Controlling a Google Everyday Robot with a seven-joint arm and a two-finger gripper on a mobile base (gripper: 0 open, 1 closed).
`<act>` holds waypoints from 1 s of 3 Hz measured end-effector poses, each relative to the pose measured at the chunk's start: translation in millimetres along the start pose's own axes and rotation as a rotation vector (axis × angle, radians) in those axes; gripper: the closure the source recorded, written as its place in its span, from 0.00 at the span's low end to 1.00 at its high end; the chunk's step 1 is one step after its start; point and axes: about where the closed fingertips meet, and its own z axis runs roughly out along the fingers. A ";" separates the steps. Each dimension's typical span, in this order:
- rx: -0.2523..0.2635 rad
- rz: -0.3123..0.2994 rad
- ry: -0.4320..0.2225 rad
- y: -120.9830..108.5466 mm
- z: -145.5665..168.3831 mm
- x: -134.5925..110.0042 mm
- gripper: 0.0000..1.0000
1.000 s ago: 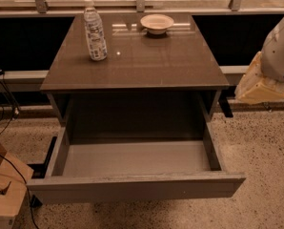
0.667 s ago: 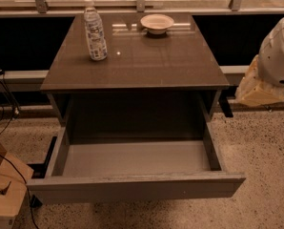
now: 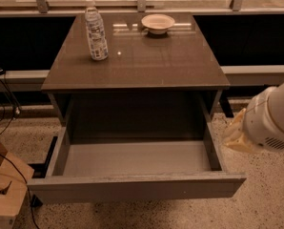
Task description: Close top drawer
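The top drawer is pulled far out of the grey cabinet, with its light grey floor bare and its dark side walls showing. Its plain flat front panel faces the camera at the bottom. My gripper is the cream-coloured end of the white arm at the right. It hangs just outside the drawer's right wall, near the front right corner and apart from it.
A plastic water bottle and a small white bowl stand on the cabinet top. A wooden box and cables lie on the floor at the left. Speckled floor lies in front and to the right.
The arm has come down at the right, from beside the cabinet top to beside the drawer's right wall. The drawer stands as far out as before.
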 end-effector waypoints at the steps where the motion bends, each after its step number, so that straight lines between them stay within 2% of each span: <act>1: 0.019 0.005 -0.009 -3.2 5.1 -0.7 1.00; 2: -0.028 -0.032 0.020 4.2 22.0 -1.4 1.00; 3: -0.116 -0.003 0.020 23.8 54.8 8.6 1.00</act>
